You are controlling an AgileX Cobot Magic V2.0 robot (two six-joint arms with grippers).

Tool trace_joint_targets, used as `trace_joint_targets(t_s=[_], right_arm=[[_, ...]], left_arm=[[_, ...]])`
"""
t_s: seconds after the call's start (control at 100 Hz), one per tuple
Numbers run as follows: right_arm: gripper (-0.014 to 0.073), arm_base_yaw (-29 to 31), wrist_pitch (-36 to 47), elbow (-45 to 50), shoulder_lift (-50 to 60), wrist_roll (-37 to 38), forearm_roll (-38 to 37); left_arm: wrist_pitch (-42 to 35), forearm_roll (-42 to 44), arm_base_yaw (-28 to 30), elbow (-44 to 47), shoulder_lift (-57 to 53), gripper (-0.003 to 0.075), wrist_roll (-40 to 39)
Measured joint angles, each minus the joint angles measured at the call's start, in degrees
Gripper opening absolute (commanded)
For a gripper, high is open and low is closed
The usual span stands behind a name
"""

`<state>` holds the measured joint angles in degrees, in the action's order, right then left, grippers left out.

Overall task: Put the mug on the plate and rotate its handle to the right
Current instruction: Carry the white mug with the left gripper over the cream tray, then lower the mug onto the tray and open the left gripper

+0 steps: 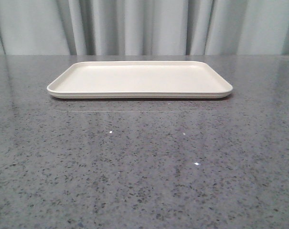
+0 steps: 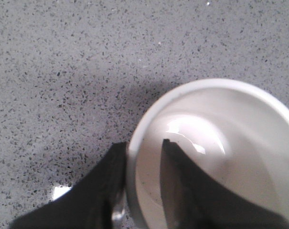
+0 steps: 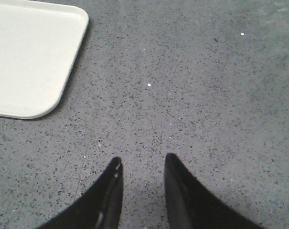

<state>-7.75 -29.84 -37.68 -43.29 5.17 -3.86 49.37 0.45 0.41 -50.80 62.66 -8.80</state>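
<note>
The cream plate [image 1: 139,94] lies flat at the far middle of the table with nothing on it; one of its corners shows in the right wrist view [image 3: 29,57]. The white mug [image 2: 216,124] shows only in the left wrist view, seen from above with its mouth open. My left gripper [image 2: 144,145] straddles the mug's rim, one finger outside the wall and one inside, still open around it. The handle and the smiley face are hidden. My right gripper [image 3: 142,162] is open and empty over bare table, beside the plate's corner. Neither arm nor the mug shows in the front view.
The table [image 1: 144,167] is a grey speckled stone top. A pale curtain [image 1: 144,26] hangs behind its far edge. The mug casts a shadow [image 2: 134,100] on the table beside it.
</note>
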Motion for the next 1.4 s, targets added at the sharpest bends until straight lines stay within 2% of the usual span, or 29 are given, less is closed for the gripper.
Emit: trace_joint_targets(t_s=[0.16, 0.44, 0.82, 1.07, 1.4], right_arm=[[0.0236, 0.0, 0.0, 0.0, 0.0, 0.0, 0.0], [0.0236, 0.0, 0.0, 0.0, 0.0, 0.0, 0.0], [0.0236, 0.0, 0.0, 0.0, 0.0, 0.0, 0.0], [0.0236, 0.0, 0.0, 0.0, 0.0, 0.0, 0.0], [0.0236, 0.0, 0.0, 0.0, 0.0, -0.11, 0.0]], left_arm=[[0.0, 0.0, 0.0, 0.0, 0.0, -0.0018, 0.0], [0.11, -0.45, 0.0, -1.75, 0.1, -0.0019, 0.0], [-1.31, -8.55, -0.52, -9.51, 3.81, -0.0019, 0.0], [-5.5, -9.91, -8.94, -14.9, 10.97, -0.0019, -0.92], [-6.89, -10.0, -20.07, -28.09, 25.78, -0.0019, -3.79]])
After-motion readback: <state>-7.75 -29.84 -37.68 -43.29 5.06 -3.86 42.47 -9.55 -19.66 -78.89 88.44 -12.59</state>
